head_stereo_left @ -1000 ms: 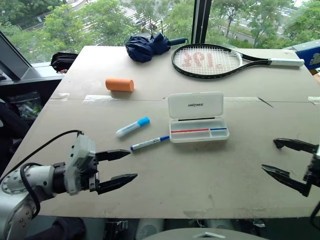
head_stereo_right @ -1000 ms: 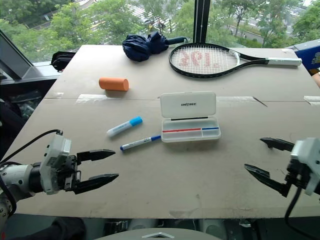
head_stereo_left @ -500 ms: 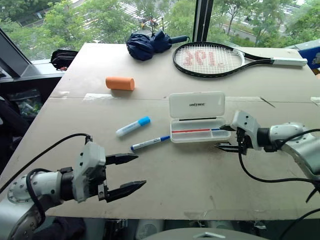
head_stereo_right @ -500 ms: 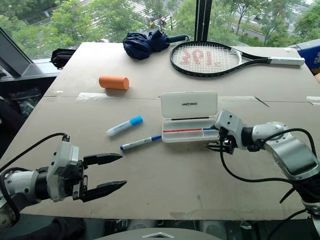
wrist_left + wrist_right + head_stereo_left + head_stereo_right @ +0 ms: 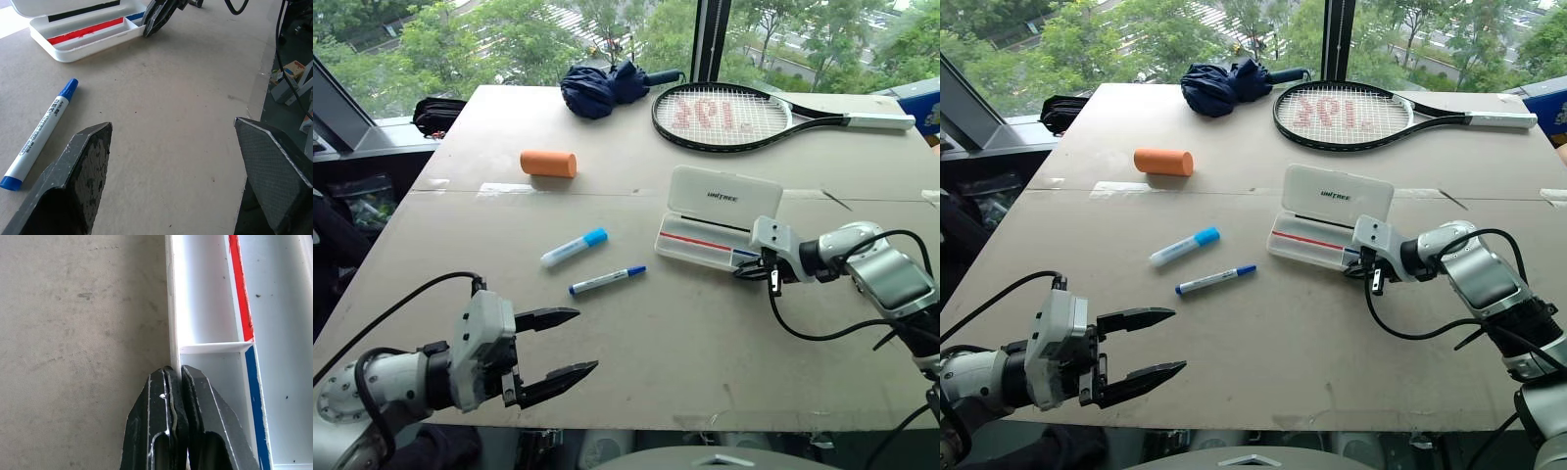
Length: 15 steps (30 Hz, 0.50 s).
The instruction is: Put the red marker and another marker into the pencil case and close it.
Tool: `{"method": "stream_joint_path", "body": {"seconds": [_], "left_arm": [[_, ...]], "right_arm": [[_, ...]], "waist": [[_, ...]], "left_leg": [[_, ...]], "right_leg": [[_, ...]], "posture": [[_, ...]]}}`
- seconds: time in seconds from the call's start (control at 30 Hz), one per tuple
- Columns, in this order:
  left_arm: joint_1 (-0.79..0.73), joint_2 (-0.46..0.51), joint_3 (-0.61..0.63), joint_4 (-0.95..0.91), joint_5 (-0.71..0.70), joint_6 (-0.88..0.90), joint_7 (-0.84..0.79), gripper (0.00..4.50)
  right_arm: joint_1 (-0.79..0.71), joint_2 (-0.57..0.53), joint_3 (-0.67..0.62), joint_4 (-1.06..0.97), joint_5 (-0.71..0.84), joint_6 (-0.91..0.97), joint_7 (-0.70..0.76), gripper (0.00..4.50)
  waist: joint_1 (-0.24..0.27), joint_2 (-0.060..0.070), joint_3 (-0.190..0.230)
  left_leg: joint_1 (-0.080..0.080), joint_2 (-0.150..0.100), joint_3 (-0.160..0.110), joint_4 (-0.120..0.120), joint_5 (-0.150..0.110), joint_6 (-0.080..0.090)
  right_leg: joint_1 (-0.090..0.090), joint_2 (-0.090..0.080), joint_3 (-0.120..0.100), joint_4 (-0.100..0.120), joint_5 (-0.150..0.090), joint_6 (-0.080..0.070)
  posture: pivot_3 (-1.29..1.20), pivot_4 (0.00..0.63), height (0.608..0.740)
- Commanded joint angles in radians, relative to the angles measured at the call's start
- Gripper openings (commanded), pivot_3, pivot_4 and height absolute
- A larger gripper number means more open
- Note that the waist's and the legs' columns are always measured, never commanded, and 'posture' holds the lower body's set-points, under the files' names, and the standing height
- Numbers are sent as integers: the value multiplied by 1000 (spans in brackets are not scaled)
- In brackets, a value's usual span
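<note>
Counted on table: 2 markers [image 5: 574,248] [image 5: 606,281], 1 pencil case [image 5: 717,217], 1 orange cylinder [image 5: 547,164], 1 tennis racket [image 5: 773,115], 1 folded umbrella [image 5: 605,87]. 2 grippers [image 5: 558,346] [image 5: 751,265].

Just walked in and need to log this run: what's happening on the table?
The right gripper is shut on the front wall of the open pencil case, near one end. The left gripper hovers open over the table's near edge. Two blue-capped markers lie outside the case.
</note>
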Motion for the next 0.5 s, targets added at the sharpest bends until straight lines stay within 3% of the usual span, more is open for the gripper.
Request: {"method": "stream_joint_path", "body": {"seconds": [0.03, 0.2, 0.5], "left_arm": [[8, -5, 12, -23, -7, -28, -2, 4042], [-2, 3, 1, -24, -14, -26, 5, 4042], [-9, 7, -8, -18, -13, -20, 7, 4042]], "right_arm": [[41, -74, -52, -58, 13, -56, 87, 64], [102, -155, -85, -53, 3, -153, 163, 64], [87, -167, -101, 53, -53, -306, 193, 64]], "waist": [[4, 0, 0], [4, 1, 0], [-4, 1, 1]], "left_leg": [[0, 0, 0, 0, 0, 0], [0, 0, 0, 0, 0, 0], [0, 0, 0, 0, 0, 0]], "right_leg": [[0, 0, 0, 0, 0, 0], [0, 0, 0, 0, 0, 0], [0, 0, 0, 0, 0, 0]], "posture": [[0, 150, 732], [0, 150, 732], [0, 150, 732]]}}
